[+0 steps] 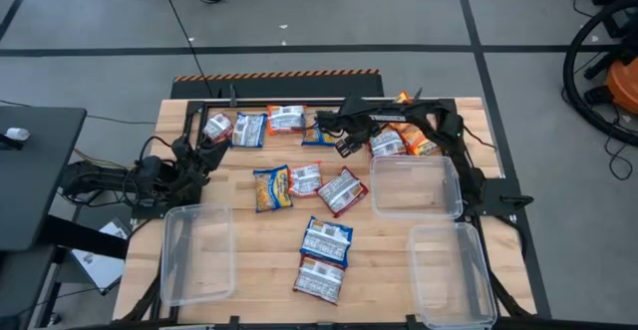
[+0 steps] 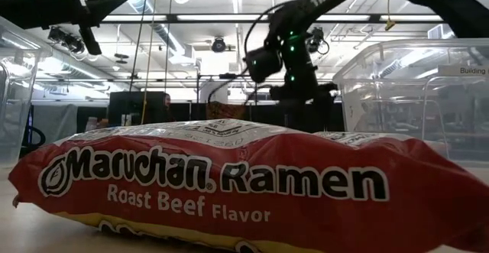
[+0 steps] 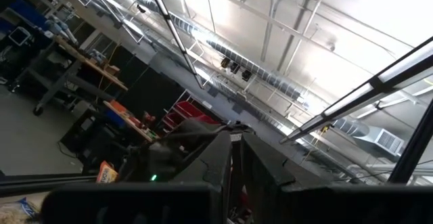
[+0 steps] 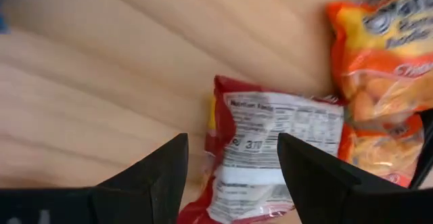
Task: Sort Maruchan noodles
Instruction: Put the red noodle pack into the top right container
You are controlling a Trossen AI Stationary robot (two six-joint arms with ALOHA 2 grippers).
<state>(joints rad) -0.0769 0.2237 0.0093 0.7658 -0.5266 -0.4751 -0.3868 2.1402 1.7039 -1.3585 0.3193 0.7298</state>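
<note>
Right gripper (image 4: 230,176) hangs over the far middle of the table (image 1: 399,260), fingers spread wide with a red-and-white packet (image 4: 270,149) lying face-down between them, unpinched, and orange packets (image 4: 385,55) touching it at the frame's right. The other Maruchan noodles (image 1: 319,205) lie scattered across the centre and top of the high view. Left gripper (image 1: 194,156) waits at the table's left edge, fingers pressed together, empty.
</note>
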